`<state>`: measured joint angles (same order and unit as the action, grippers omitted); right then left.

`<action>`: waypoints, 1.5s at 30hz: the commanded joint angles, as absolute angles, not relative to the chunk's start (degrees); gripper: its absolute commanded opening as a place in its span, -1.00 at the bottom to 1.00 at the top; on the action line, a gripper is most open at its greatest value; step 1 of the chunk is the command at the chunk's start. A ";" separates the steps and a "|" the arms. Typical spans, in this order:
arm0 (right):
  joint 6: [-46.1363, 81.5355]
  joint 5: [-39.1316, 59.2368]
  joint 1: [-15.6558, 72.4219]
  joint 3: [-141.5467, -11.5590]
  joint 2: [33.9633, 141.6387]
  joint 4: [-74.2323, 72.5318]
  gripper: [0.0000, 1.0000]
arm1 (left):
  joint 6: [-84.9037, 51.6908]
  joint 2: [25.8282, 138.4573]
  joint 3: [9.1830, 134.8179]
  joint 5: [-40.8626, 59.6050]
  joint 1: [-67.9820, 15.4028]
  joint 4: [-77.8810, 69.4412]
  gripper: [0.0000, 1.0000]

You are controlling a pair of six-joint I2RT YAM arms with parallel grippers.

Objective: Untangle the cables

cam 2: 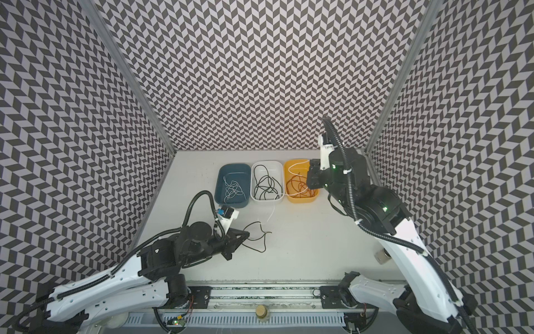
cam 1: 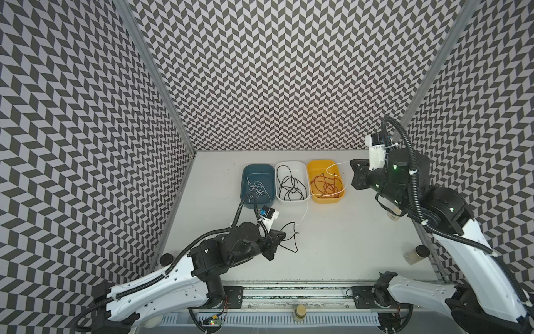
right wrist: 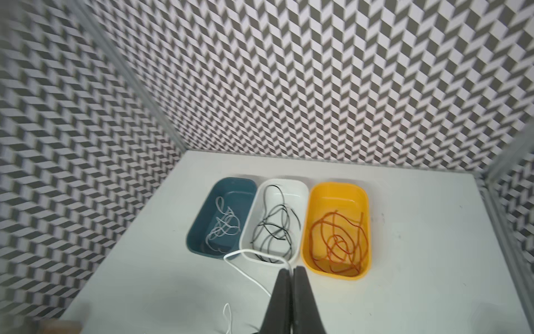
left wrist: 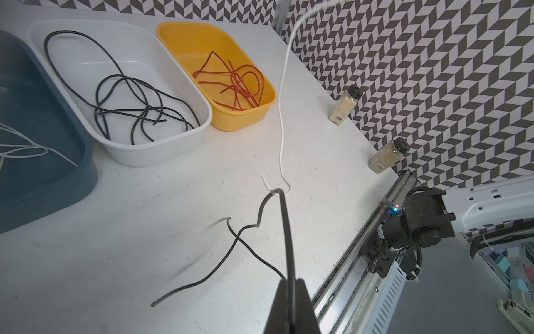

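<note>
1. Cables (left wrist: 278,193) are meeting on the table (cam 1: 346,245), where a white hook is catching a black bend. The left gripper (left wrist: 289,282) is pinching the black cable (left wrist: 248,228), its fingers (left wrist: 281,306) pressed together around it.
2. The right gripper (right wrist: 290,269) is hanging raised near the yellow tray (cam 1: 320,162) and squeezing tight on the white cable (right wrist: 248,274).
3. The blue tray (cam 1: 257,167), white tray (cam 1: 290,163) and yellow tray are sitting side by side, rims touching. They are holding loose white, black and red-orange cables in turn.
4. Bare table is stretching between the trays and the rail (cam 1: 289,292) at the near edge, and also to the right of the yellow tray. Patterned walls (cam 1: 289,86) are closing in the other 3 sides.
5. In both top views the white cable is appearing to cross the yellow tray. The left wrist view is showing it hanging clear beside that tray.
6. The left wrist view is also showing 2 spice jars (left wrist: 345,104) against the right wall. A top view is showing only 1 (cam 1: 416,254).
</note>
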<state>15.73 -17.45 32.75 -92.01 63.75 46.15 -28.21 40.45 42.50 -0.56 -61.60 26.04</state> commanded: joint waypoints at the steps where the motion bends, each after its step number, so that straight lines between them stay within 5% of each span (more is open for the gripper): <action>1: 17.89 -18.45 30.58 -89.15 60.81 43.40 -1.00 | -28.83 37.02 45.23 -4.17 -61.87 35.54 -1.00; 17: 19.83 -17.11 25.92 -66.44 50.84 43.32 -1.00 | -22.60 34.09 59.15 -23.95 -59.61 50.03 -1.00; 45: 23.94 -19.50 25.68 -45.15 39.46 46.11 -1.00 | -9.49 46.53 88.48 -37.61 -46.88 49.11 -1.00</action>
